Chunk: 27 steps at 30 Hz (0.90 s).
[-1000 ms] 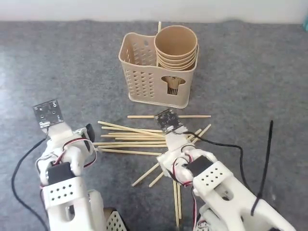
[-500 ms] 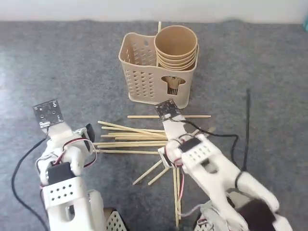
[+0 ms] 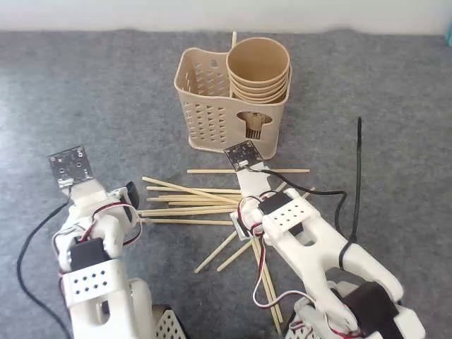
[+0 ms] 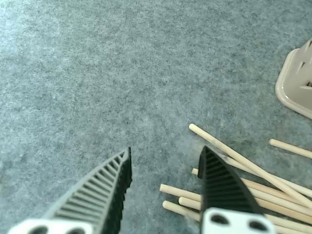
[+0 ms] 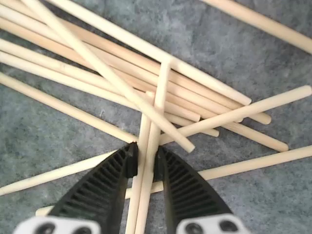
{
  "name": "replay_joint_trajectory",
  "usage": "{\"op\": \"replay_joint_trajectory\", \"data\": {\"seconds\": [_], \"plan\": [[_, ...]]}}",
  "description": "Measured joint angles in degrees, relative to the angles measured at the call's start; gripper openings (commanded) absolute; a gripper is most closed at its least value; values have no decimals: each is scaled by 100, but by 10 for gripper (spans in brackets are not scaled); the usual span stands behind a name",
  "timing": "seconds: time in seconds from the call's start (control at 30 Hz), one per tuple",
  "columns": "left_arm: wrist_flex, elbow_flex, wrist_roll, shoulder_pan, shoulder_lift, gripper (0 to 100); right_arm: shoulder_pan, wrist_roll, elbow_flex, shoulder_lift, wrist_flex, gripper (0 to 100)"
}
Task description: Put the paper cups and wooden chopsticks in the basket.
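Note:
A beige slotted basket [image 3: 212,106] stands at the back of the grey mat and holds a stack of paper cups [image 3: 259,66] in its right half. One chopstick [image 3: 234,38] stands up behind the cups. Several wooden chopsticks [image 3: 191,201] lie scattered in front of the basket. My right gripper [image 5: 145,158] is low over this pile, shut on a pair of chopsticks [image 5: 148,146] that lie side by side. My left gripper [image 4: 165,156] stands open just above the mat at the pile's left end, with chopstick tips [image 4: 168,189] beside one finger and nothing between its fingers.
The right arm [image 3: 296,226] covers the middle of the pile, and its black cable [image 3: 353,176] loops to the right. A basket corner [image 4: 297,87] shows in the left wrist view. Bare grey mat lies to the left and right of the basket.
The right arm has leaned forward over the pile towards the basket. The pair of chopsticks under it has swung from straight to slanted. The left arm has kept still.

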State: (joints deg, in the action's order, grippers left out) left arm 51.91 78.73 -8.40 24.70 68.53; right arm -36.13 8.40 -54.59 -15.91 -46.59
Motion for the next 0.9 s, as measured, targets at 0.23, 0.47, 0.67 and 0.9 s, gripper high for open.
{"op": "replay_joint_trajectory", "data": {"seconds": [0.23,0.47,0.67,0.9], "plan": [[0,0,0,0,0,210,800,-158,26,-501,-747,7],[0,0,0,0,0,210,1802,-677,18,-2875,-1547,6],[0,0,0,0,0,210,2295,-791,273,-4941,-2119,6],[0,0,0,0,0,209,2488,-818,1363,-5714,-2233,6]]}}
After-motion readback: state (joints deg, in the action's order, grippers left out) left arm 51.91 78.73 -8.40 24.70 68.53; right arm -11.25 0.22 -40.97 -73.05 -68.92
